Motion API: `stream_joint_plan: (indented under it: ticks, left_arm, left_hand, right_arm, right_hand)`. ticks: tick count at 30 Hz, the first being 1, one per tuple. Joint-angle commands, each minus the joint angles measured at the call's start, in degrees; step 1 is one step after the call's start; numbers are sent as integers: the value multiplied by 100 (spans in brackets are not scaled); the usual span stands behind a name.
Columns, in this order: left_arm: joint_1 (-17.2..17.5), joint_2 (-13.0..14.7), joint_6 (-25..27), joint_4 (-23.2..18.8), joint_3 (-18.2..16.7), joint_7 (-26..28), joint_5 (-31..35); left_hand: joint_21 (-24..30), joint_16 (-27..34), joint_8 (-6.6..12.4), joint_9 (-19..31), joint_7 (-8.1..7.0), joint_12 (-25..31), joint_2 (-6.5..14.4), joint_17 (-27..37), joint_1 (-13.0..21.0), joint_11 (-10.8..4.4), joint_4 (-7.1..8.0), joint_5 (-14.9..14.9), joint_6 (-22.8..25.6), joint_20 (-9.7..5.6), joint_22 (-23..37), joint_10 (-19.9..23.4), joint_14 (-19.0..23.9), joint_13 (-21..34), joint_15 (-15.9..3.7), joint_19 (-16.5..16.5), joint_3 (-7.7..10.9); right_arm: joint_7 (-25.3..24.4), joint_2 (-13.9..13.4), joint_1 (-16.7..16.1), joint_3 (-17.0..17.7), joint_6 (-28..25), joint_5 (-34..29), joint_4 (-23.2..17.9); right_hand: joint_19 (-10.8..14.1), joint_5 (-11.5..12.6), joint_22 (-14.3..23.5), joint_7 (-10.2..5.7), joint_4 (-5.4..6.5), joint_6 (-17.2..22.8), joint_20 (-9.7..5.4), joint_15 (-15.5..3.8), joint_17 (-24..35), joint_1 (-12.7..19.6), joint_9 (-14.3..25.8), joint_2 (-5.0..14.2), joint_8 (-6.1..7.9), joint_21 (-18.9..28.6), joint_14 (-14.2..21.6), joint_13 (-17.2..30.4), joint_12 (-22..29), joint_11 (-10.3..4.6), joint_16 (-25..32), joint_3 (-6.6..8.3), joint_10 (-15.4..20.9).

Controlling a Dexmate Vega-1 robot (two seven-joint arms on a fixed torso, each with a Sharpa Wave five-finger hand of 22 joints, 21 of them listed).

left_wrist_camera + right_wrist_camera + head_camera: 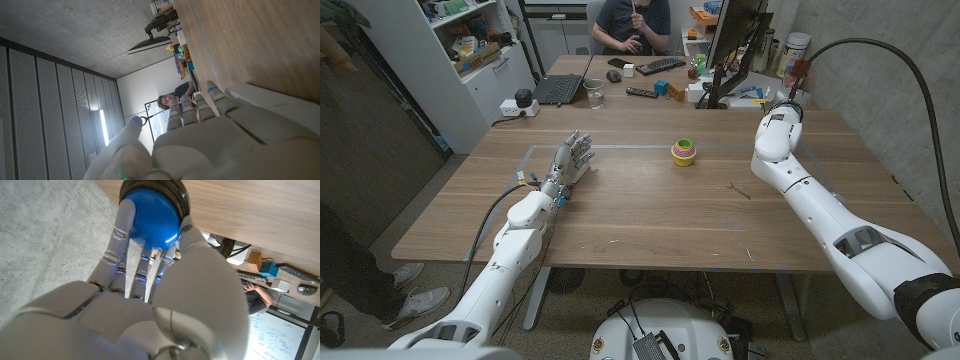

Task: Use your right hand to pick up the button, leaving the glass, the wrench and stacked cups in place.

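Right hand clamped around blue button with black rim, held at far right table edge; fingers cover only its sides, so slip risk if grip loosens. Left hand spread, empty. Stacked cups well apart

Office/lab workspace: wooden counter w/ laptop, keyboard, monitor at far end; person seated behind; shelving unit at left; whiteboard on wall; concrete walls.
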Motion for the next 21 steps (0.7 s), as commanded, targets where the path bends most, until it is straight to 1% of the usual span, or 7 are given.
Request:
stream_joint_plan:
  ticks: [1, 5, 7, 8, 10, 12, 21]
  left_arm:
    - [-103, -38, -48, 152, 9, -32, 22]
    - [-119, -39, -54, 180, 12, -57, 25]
    - [-124, -46, -41, 190, 1, -54, 13]
    - [-120, -49, -41, 184, -2, -38, 20]
    - [-120, -41, -33, 181, -2, -50, 22]
    - [-115, -44, -44, 175, -6, -35, 30]
    - [-82, -46, -24, 136, -22, -33, 12]
  left_hand:
    - [-20, 37, 19, 28, -18, 9, -30, 20, 8, -9, 7, 38, 5, 1, 15, -36, -25, 30, 3, 65, -41]
    - [-20, 39, 21, 28, -23, 9, -33, 20, 9, -11, 8, 39, 8, 1, 15, -37, -24, 30, 1, 68, -47]
    - [-22, 39, 21, 27, -21, 10, -36, 20, 9, -2, 9, 40, 7, 4, 15, -35, -24, 30, 7, 68, -51]
    - [-22, 40, 21, 27, -21, 11, -37, 19, 9, -8, 9, 40, 6, 7, 15, -34, -23, 30, 4, 69, -53]
    - [-22, 40, 20, 27, -19, 10, -38, 19, 10, -11, 9, 41, 3, 7, 15, -36, -24, 30, 8, 69, -55]
    - [-23, 39, 21, 27, -20, 12, -39, 19, 10, -6, 10, 41, 6, 10, 15, -34, -25, 30, 5, 70, -58]
    - [-27, 40, 23, 27, -22, 16, -42, 19, 12, 0, 14, 45, 5, 9, 14, -27, -26, 30, 6, 71, -71]
  right_arm:
    - [-174, 63, -138, 208, 246, -149, -315]
    - [-208, 113, -172, 297, 319, -95, -324]
    - [-238, 116, -151, 231, 285, -234, -254]
    - [-200, 127, -177, 314, 347, -117, -319]
    - [-268, 119, -175, 250, 327, -255, -290]
    - [-279, 150, -208, 341, 383, -151, -369]
    - [-306, 170, -249, 347, 431, -273, -414]
  right_hand:
    - [-505, 27, 8, -47, 15, 15, -1148, -2614, 88, 1315, 24, 1242, 35, 73, 2929, 1036, 37, -625, 16, 31, 669]
    - [-524, 25, 3, -46, 16, 17, -1151, -2614, 127, 1324, 22, 1234, 32, 107, 2940, 1041, 41, -626, 10, 28, 678]
    - [-532, 24, -1, -47, 17, 19, -1147, -2613, 149, 1328, 21, 1233, 31, 128, 2946, 1045, 44, -623, 6, 27, 681]
    - [-537, 24, -2, -51, 18, 16, -1145, -2613, 157, 1329, 23, 1232, 30, 135, 2947, 1045, 45, -622, 4, 26, 685]
    - [-546, 23, -5, -55, 19, 14, -1147, -2612, 175, 1332, 26, 1230, 29, 152, 2950, 1053, 50, -635, -1, 25, 686]
    - [-549, 22, -9, -55, 21, 19, -1147, -2612, 195, 1335, 25, 1229, 29, 172, 2953, 1054, 51, -639, -6, 25, 692]
    - [-608, 16, -43, -64, 38, 21, -1142, -2609, 325, 1343, 21, 1221, 15, 291, 2969, 1070, 58, -649, -49, 19, 698]
